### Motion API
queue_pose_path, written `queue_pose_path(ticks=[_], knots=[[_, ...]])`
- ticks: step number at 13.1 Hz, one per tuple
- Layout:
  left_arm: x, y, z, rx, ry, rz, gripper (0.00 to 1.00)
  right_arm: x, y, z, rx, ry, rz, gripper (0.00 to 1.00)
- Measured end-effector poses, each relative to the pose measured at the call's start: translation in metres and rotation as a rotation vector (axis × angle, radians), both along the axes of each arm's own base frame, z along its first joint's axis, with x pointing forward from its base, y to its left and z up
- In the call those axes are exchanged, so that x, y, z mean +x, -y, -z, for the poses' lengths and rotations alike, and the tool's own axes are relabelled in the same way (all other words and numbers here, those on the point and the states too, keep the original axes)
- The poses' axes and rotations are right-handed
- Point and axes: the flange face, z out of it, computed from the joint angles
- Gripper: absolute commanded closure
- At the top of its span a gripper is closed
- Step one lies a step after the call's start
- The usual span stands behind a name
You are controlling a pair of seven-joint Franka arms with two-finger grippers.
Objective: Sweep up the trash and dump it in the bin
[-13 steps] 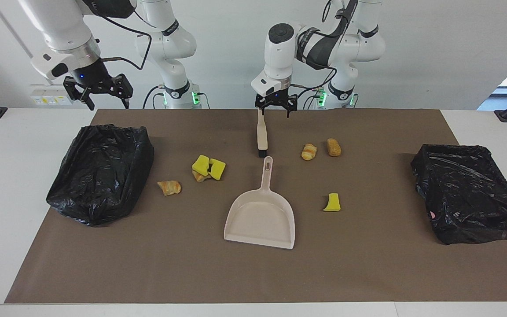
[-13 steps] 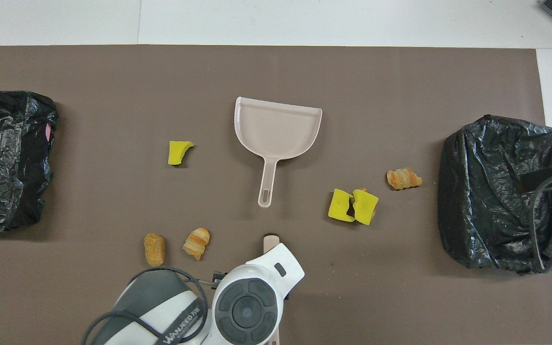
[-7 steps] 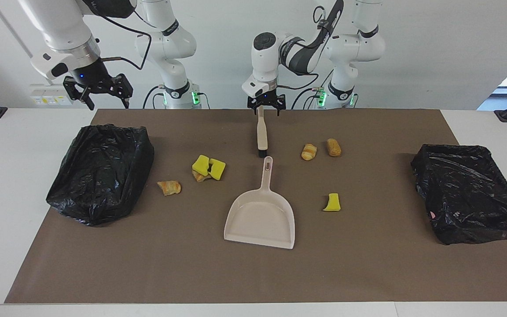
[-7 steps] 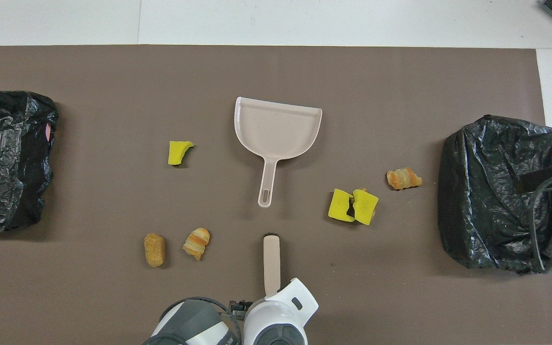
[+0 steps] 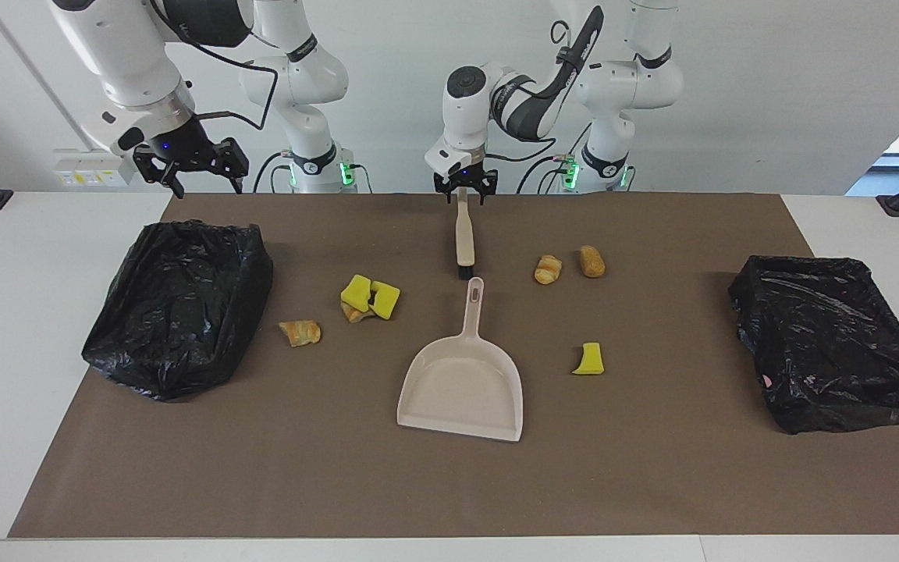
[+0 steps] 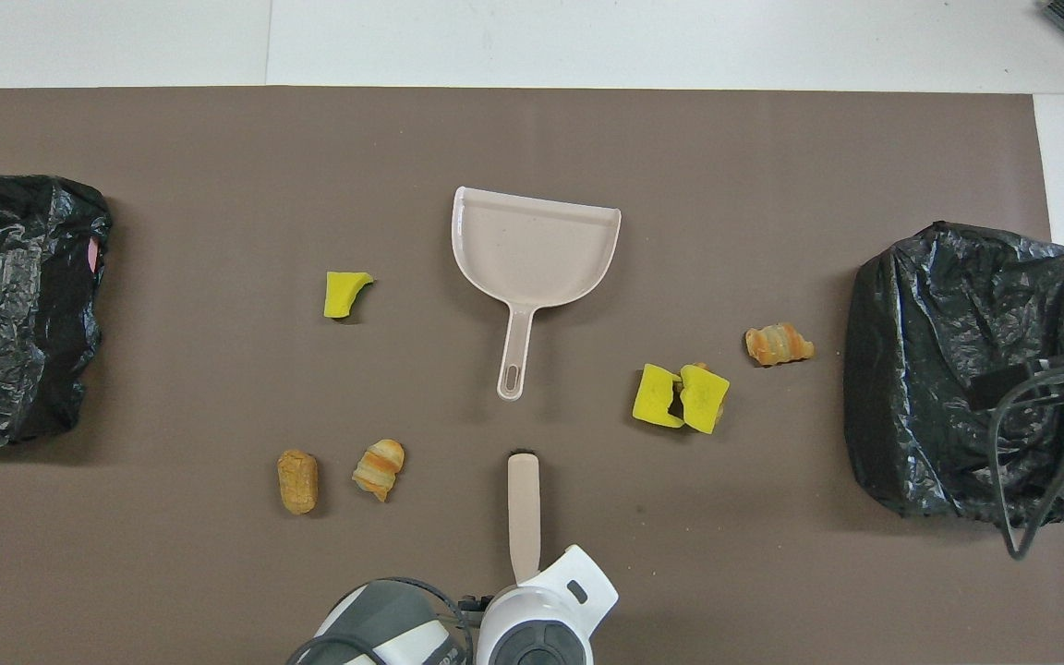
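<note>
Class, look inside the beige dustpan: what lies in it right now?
Nothing: the dustpan tray is bare in both views. All the trash, such as the yellow piece, lies on the mat. Nothing covers the tray.

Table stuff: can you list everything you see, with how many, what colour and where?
dustpan: one, beige, mid-mat, empty
brush: one, beige, nearer the robots than the dustpan
yellow sponge pieces: three; two together toward the right arm's end, one toward the left arm's
bread lumps: four, golden-brown, scattered on the mat
bagged bins: two, black, one at each end
mat: one, brown
left tool: at the brush's handle end
right tool: open, waiting up near its bin
</note>
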Motion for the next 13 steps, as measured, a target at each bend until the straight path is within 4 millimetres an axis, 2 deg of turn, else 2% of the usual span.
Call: queue_pose_path(ticks=[1, 2, 4, 8, 11, 13], knots=[[0.000, 0.000, 0.001, 0.000, -0.005, 0.000, 0.22, -0.004, -0.001, 0.004, 0.001, -0.009, -0.002, 0.00], [0.000, 0.000, 0.003, 0.000, -0.011, 0.000, 0.36, -0.008, -0.002, 0.008, 0.003, -0.018, -0.005, 0.00], [0.000, 0.000, 0.006, 0.001, -0.021, 0.000, 0.79, -0.015, -0.010, 0.013, 0.006, -0.030, -0.017, 0.00], [0.000, 0.000, 0.007, 0.001, -0.027, 0.002, 0.96, -0.013, -0.047, 0.011, 0.027, -0.007, 0.013, 0.00], [0.005, -0.002, 0.006, 0.003, -0.030, -0.002, 0.98, 0.002, -0.064, -0.006, 0.024, 0.030, 0.020, 0.00], [0.026, -0.014, -0.005, 0.024, -0.059, -0.008, 0.98, 0.015, -0.075, -0.015, 0.047, 0.049, 0.029, 0.00]])
